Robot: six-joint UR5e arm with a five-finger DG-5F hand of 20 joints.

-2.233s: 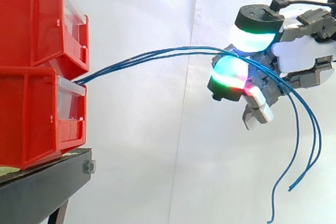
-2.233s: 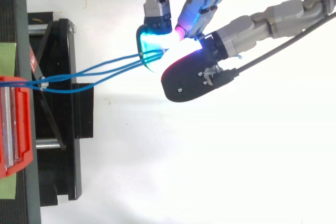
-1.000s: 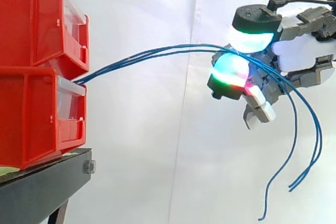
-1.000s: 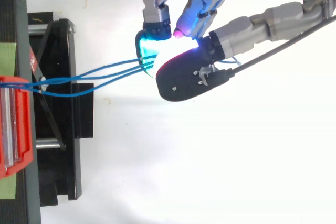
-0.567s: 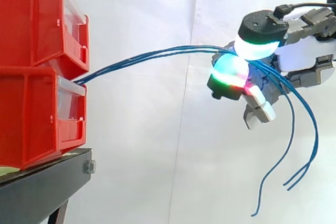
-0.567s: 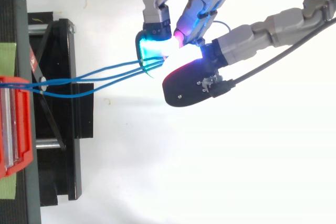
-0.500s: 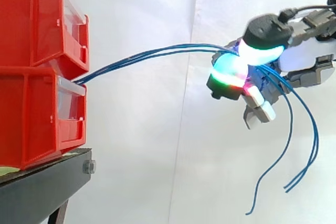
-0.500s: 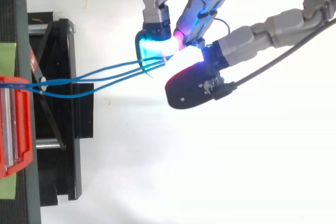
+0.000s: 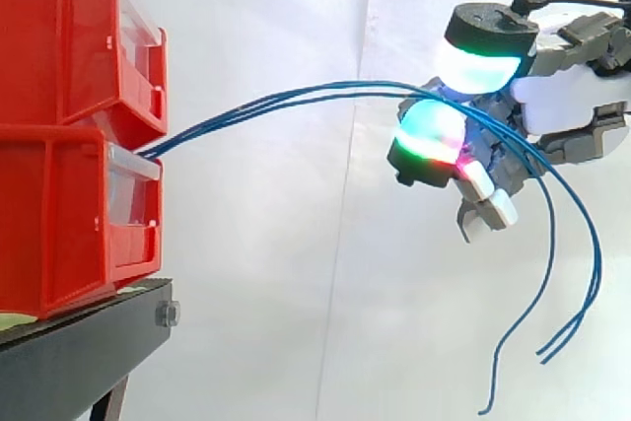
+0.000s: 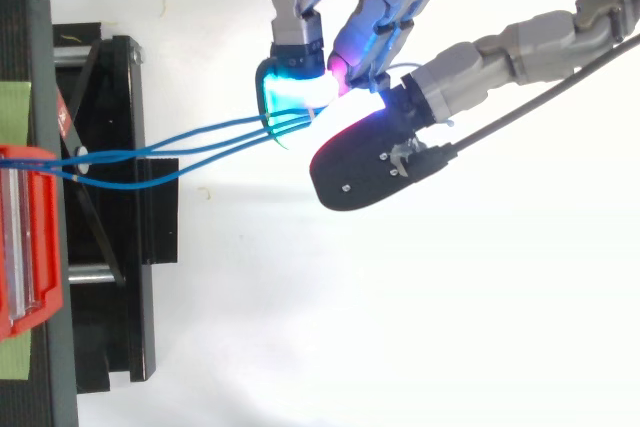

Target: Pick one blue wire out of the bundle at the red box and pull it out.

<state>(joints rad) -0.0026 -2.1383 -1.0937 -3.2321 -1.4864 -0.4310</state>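
Note:
Three blue wires (image 9: 276, 103) leave the gap between the two stacked red bins (image 9: 59, 214) and arch rightward to my hand (image 9: 567, 105). There they run between the thumb pad (image 9: 480, 61) above and a green-red glowing finger pad (image 9: 431, 140) below, then droop with their loose ends hanging at the lower right (image 9: 547, 342). From above, the blue wires (image 10: 200, 137) cross near the red bin (image 10: 25, 237) and fan toward the cyan fingertip (image 10: 285, 97), with the black-backed thumb (image 10: 360, 162) beside them. The hand (image 10: 480, 47) has its fingers partly open round the bundle.
The bins stand on a black stand (image 9: 79, 352) at the left; its frame (image 10: 110, 197) carries strips of green tape (image 10: 15, 102). A white curtain hangs behind, and open space lies below and to the right of the wires.
The thumb dipped down onto the wires half a second ago and has risen back up. One hanging wire end swung left and has since drifted back right. The bundle stays in the bins.

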